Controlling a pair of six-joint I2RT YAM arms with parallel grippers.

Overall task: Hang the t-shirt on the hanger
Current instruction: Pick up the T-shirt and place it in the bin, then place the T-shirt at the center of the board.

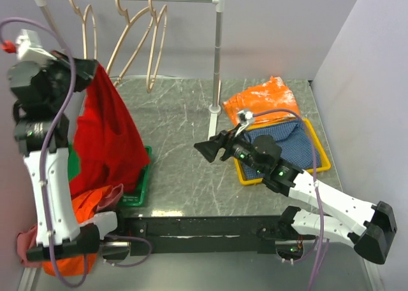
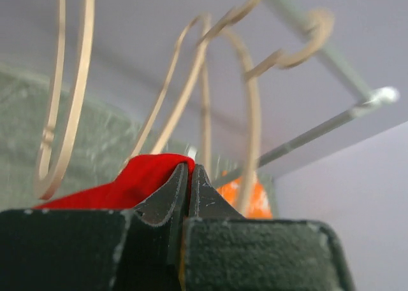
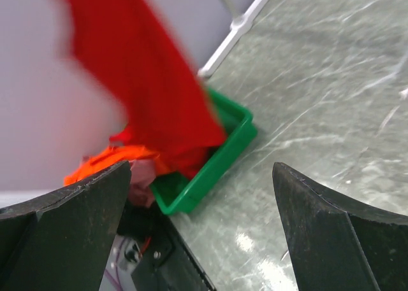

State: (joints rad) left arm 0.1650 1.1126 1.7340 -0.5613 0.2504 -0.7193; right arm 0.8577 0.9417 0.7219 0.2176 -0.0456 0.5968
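Note:
My left gripper (image 1: 95, 71) is raised at the far left, just below the rail, and is shut on the top of the red t-shirt (image 1: 105, 138). The shirt hangs down from it in a long drape, its lower end in the green tray. In the left wrist view the jaws (image 2: 189, 168) are pressed together on a fold of the t-shirt (image 2: 137, 176). Three alike pale wooden hangers hang on the rail; the nearest hanger (image 1: 88, 27) (image 2: 64, 113) is right beside the left gripper. My right gripper (image 1: 213, 148) (image 3: 201, 170) is open and empty, high over the table's middle, pointing left at the shirt (image 3: 146, 81).
The green tray (image 1: 145, 176) (image 3: 236, 144) sits under the shirt. The rack's upright pole (image 1: 218, 55) stands mid-table. An orange garment (image 1: 261, 100) lies behind a yellow tray (image 1: 322, 160) holding a blue cloth (image 1: 287, 144). Orange and pink clothes (image 1: 89, 205) are heaped at the front left.

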